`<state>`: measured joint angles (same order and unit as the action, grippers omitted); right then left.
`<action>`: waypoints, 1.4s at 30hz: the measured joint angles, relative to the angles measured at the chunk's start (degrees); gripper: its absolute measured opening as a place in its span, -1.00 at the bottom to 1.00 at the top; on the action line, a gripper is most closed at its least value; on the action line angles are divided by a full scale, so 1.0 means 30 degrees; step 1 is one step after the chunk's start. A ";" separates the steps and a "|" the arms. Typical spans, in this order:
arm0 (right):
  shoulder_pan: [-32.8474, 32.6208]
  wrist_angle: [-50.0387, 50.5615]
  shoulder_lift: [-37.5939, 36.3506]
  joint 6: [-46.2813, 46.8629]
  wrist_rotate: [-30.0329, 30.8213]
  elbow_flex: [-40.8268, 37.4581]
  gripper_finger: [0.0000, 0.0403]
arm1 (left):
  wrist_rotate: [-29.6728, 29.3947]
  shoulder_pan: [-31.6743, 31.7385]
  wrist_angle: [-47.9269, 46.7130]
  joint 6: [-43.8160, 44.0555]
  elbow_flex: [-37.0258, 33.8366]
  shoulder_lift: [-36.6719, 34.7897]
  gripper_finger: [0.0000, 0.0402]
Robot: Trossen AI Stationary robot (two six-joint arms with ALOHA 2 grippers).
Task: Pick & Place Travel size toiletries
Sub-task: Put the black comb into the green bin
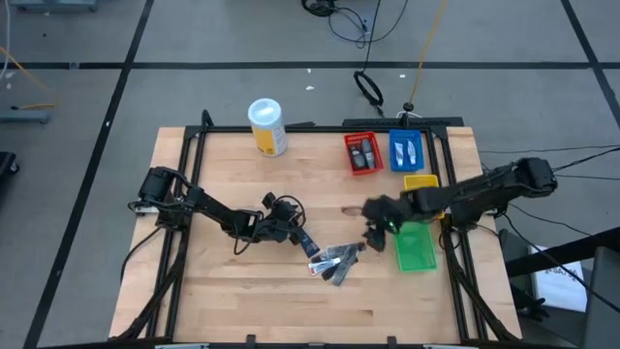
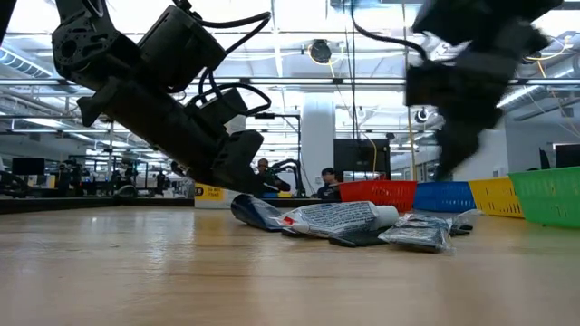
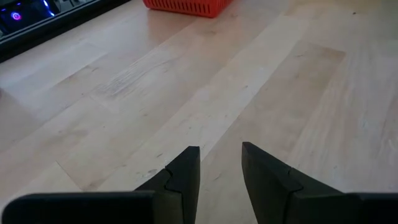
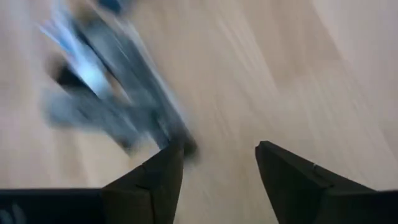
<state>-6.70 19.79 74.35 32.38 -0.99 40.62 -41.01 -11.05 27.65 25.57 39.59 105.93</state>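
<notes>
Lying in a small pile at the lower middle of the table (image 1: 242,291), the toiletries (image 1: 334,260) sit between both arms. The left gripper (image 1: 302,237) and right gripper (image 1: 373,236) have fingers apart, holding nothing.

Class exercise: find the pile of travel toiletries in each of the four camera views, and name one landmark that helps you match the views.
High view: pile of travel toiletries lies low centre on the table, between the two claws.
Low view: pile at centre, on the tabletop.
Left wrist view: not in it.
Right wrist view: blurred pile beyond the right claw.
Shared landmark: red bin.
</notes>
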 joint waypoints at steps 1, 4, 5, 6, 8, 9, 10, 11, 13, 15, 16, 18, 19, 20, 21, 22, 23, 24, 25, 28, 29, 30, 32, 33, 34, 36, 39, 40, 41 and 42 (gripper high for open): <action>-0.0505 0.0876 0.0004 0.0595 0.0515 -0.0013 -0.06 | -0.0007 0.0002 0.0032 0.0009 0.0000 0.0000 -0.40; -0.1434 0.2634 0.0052 0.1834 0.1391 -0.0012 -0.12 | -0.0007 0.0000 0.0186 0.0000 0.0000 0.0007 -0.40; -0.1589 0.3149 0.0041 0.2145 0.1355 -0.0011 -0.14 | -0.0007 0.0002 0.0270 0.0005 0.0000 0.0007 -0.40; -0.1748 0.3468 0.0036 0.2407 0.1340 -0.0013 -0.15 | -0.0007 -0.0001 0.0331 -0.0003 0.0000 0.0007 -0.40; -0.2120 0.4079 0.0044 0.2847 0.1454 -0.0006 -0.18 | 0.0000 0.0002 0.0448 -0.0003 0.0000 0.0007 -0.40; -0.2310 0.4436 0.0042 0.3044 0.1718 -0.0006 -0.20 | -0.0007 0.0002 0.0483 -0.0003 0.0000 0.0007 -0.40; -0.2542 0.4762 0.0036 0.3202 0.2152 -0.0006 -0.21 | -0.0007 -0.0005 0.0499 -0.0006 0.0000 0.0007 -0.40; -0.2812 0.5003 0.0043 0.3356 0.2898 -0.0006 -0.22 | -0.0007 -0.0043 0.0473 -0.0010 0.0000 0.0007 -0.40; -0.3443 0.4559 0.0046 0.3381 0.5242 -0.0064 -0.24 | -0.0007 -0.0151 0.0504 -0.0186 0.0000 0.0007 -0.40; -0.4141 0.2275 0.0033 0.3015 0.8749 -0.0646 -0.26 | -0.0007 -0.0359 0.0944 -0.1032 0.0000 0.0007 -0.40; -0.4420 0.0468 0.0040 0.2687 1.0337 -0.1202 -0.26 | -0.0007 -0.0510 0.1252 -0.1637 0.0016 0.0007 -0.40; -0.4770 -0.4308 0.0057 0.1543 1.2169 -0.2726 -0.27 | -0.0007 -0.0828 0.1373 -0.2829 0.0335 -0.0102 -0.40; -0.4852 -0.7115 0.0125 0.0713 1.2249 -0.3593 -0.27 | 0.0023 -0.1013 0.1189 -0.3364 0.0545 -0.0366 -0.40; -0.4901 -0.9980 0.0247 -0.0214 1.1994 -0.4503 -0.27 | -0.0023 -0.1179 0.0940 -0.3839 0.0867 -0.0647 -0.40; -0.4901 -1.2670 0.0372 -0.1101 1.1489 -0.5431 -0.27 | -0.0066 -0.1385 0.0629 -0.4299 0.1294 -0.1012 -0.40; -0.4914 -1.5228 0.0545 -0.1778 1.1102 -0.6360 -0.27 | -0.0161 -0.1608 0.0032 -0.4701 0.1677 -0.1399 -0.40; -0.4914 -1.7642 0.0807 -0.2234 1.0746 -0.7238 -0.27 | -0.0314 -0.1842 -0.0832 -0.4960 0.2044 -0.1823 -0.40; -0.4906 -1.9724 0.1120 -0.2498 1.0464 -0.7970 -0.27 | -0.0421 -0.2090 -0.1708 -0.5209 0.2477 -0.2283 -0.40; -0.4911 -2.1465 0.1332 -0.2585 1.0246 -0.8690 -0.27 | -0.0464 -0.2312 -0.2610 -0.5380 0.2968 -0.2618 -0.40; -0.5068 -2.4534 0.1886 -0.2319 1.0156 -1.0051 -0.30 | -0.0478 -0.3045 -0.5335 -0.5475 0.4134 -0.3862 -0.40; -0.5176 -2.4930 0.1909 -0.2139 1.0120 -1.0295 -0.31 | -0.0417 -0.3274 -0.6063 -0.5431 0.4467 -0.4098 -0.40; -0.5275 -2.5039 0.1946 -0.2000 1.0101 -1.0370 -0.32 | -0.0265 -0.3512 -0.6521 -0.5332 0.4775 -0.4306 -0.40; -0.5495 -2.4981 0.2129 -0.2030 0.9815 -1.0285 -0.34 | -0.0197 -0.4029 -0.7623 -0.5131 0.4850 -0.4884 -0.40; -0.5652 -2.4955 0.2198 -0.2084 0.9798 -1.0205 -0.35 | -0.0186 -0.4266 -0.7797 -0.4995 0.4825 -0.5070 -0.40; -0.5785 -2.4912 0.2253 -0.2174 0.9799 -1.0072 -0.37 | -0.0051 -0.4489 -0.7957 -0.4696 0.4892 -0.5212 -0.40; -0.5940 -2.4913 0.2621 -0.2542 0.9794 -0.9619 -0.39 | 0.0065 -0.4958 -0.9324 -0.3871 0.4870 -0.5532 -0.40; -0.6111 -2.4919 0.3114 -0.3074 0.9811 -0.9164 -0.41 | 0.1335 -0.5317 -1.0793 -0.2333 0.4874 -0.5595 -0.40; -0.6111 -2.4928 0.3392 -0.3206 0.9782 -0.8934 -0.42 | 0.1981 -0.5353 -1.1435 -0.1886 0.4867 -0.5595 -0.40; -0.6111 -2.4938 0.3557 -0.3310 0.9735 -0.8833 -0.42 | 0.2648 -0.5339 -1.1864 -0.1593 0.4846 -0.5581 -0.40; -0.6105 -2.4955 0.3684 -0.3496 0.9754 -0.8803 -0.42 | 0.3322 -0.5303 -1.2142 -0.1354 0.4838 -0.5517 -0.40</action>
<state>-25.02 -55.07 85.40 21.90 28.27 14.21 -31.05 -26.96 -8.78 21.51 54.11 89.38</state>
